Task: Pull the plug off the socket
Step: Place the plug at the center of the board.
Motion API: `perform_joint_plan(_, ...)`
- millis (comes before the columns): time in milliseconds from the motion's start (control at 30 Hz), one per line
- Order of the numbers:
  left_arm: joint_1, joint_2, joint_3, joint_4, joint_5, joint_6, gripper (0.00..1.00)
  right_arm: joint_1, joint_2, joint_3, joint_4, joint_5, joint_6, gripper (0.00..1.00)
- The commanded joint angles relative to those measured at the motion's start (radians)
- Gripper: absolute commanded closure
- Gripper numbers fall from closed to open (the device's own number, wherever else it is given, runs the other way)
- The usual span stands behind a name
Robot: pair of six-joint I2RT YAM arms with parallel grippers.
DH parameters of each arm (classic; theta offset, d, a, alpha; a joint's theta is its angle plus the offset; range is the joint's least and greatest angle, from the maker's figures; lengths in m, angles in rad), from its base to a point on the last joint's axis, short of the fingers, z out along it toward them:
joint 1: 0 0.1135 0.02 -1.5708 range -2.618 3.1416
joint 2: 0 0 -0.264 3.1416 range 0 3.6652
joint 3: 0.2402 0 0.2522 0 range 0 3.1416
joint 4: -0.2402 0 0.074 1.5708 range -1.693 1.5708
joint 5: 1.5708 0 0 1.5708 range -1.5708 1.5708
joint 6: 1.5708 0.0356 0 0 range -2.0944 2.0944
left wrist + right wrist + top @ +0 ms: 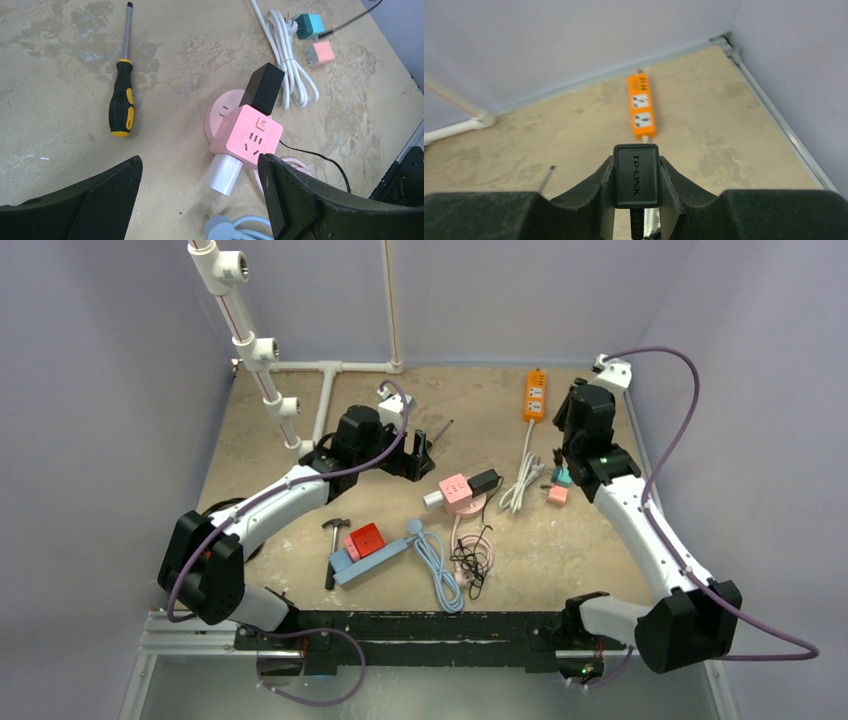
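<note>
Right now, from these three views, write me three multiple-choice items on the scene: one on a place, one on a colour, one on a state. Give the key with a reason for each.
1. In the left wrist view, where does the screwdriver lie relative to the pink socket cube?
A. to its left
B. to its right
C. on top of it

2. What colour is the power strip near the back wall?
A. white
B. orange
C. teal

3. How does the right tool stand?
A. wide open
B. shut on nothing
C. shut on a black adapter

Key:
1 A, the screwdriver lies apart from the cube, off to its left.
2 B, its casing is plainly orange in the right wrist view.
3 C, the adapter sits clamped in the tool.
</note>
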Motion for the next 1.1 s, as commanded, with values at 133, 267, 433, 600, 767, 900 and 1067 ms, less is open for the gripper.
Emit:
perform_joint_plan(133,-0.024,-0.030,-0.009,0.022,0.015,-0.012,0.14,-0.135,0.082,-0.164,0.149,-0.097,0.056,1.00)
perform_joint_plan(267,-0.037,-0.028,-0.009,0.013,-0.006,0.000,0.14,-0.149,0.154,-0.182,0.152,-0.130,0.078,1.00)
perform_joint_plan(433,-0.043,-0.012,-0.007,0.008,-0.009,0.001,0.14,-0.154,0.225,-0.215,0.198,-0.150,0.120,1.00)
perform_joint_plan(600,-0.052,0.006,-0.004,0.005,-0.011,0.003,0.14,-0.167,0.300,-0.267,0.248,-0.145,0.161,0.97)
perform_joint_plan(767,-0.064,0.023,0.001,0.002,-0.006,0.012,0.14,-0.194,0.336,-0.285,0.272,-0.164,0.176,0.92)
perform_joint_plan(900,-0.074,0.036,0.005,-0.001,-0.004,0.019,0.14,-0.207,0.355,-0.275,0.276,-0.194,0.172,0.80)
perform_joint_plan(1067,-0.082,0.061,0.010,-0.007,0.002,0.025,0.14,-0.217,0.392,-0.259,0.269,-0.242,0.167,0.62)
